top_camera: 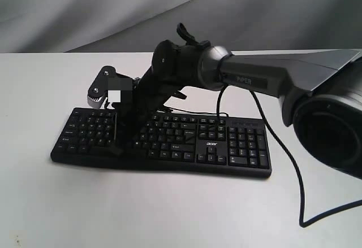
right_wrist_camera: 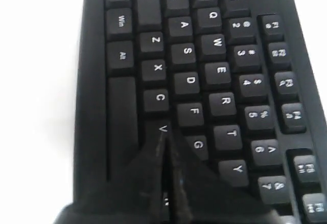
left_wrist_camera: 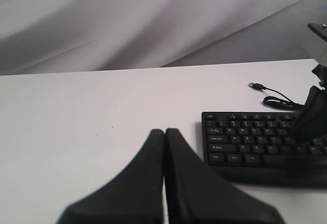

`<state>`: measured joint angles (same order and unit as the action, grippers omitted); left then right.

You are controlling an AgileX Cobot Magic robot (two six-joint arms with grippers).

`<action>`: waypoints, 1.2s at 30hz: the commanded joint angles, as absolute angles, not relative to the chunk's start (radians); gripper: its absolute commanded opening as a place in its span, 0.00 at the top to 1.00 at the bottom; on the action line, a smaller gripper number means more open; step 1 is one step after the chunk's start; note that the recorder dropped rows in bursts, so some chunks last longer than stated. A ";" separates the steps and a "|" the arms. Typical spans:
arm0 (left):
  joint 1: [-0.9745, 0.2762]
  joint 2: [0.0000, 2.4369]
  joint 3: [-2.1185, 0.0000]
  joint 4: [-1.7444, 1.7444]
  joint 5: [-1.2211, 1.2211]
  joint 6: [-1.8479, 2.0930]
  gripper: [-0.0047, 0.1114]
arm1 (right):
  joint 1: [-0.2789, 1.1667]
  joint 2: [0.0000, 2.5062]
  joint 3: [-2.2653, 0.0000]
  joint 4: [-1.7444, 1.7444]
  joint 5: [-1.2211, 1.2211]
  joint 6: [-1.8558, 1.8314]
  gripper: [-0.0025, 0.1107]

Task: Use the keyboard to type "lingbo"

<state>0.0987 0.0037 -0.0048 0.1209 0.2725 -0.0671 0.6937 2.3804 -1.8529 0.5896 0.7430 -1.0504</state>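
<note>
The long black keyboard lies flat on the white table, with a white "acer" logo by its arrow keys. My right gripper reaches across onto its left half and is shut. In the right wrist view the keyboard fills most of the frame, and the closed tips of the right gripper rest at the edge of the V key, covering the key beside it. My left gripper is shut with nothing in it, over bare table to the left of the keyboard. It is out of the exterior view.
The keyboard's thin USB cable lies coiled behind it, the plug loose on the table. A thick black robot cable hangs down at the right and curls over the table. Grey cloth forms the backdrop.
</note>
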 commanded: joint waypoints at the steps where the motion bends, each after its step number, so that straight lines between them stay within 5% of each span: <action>1: 0.100 0.000 0.000 0.117 0.266 -0.069 0.96 | 0.698 2.370 -1.828 0.579 0.743 -1.050 0.98; 36: 0.100 0.000 0.000 0.117 0.266 -0.069 0.96 | 0.691 2.330 -1.828 0.492 0.731 -1.015 0.98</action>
<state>0.0987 0.0037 -0.0048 0.1209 0.2725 -0.0671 0.6970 2.3747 -1.8324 0.5532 0.7230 -1.0448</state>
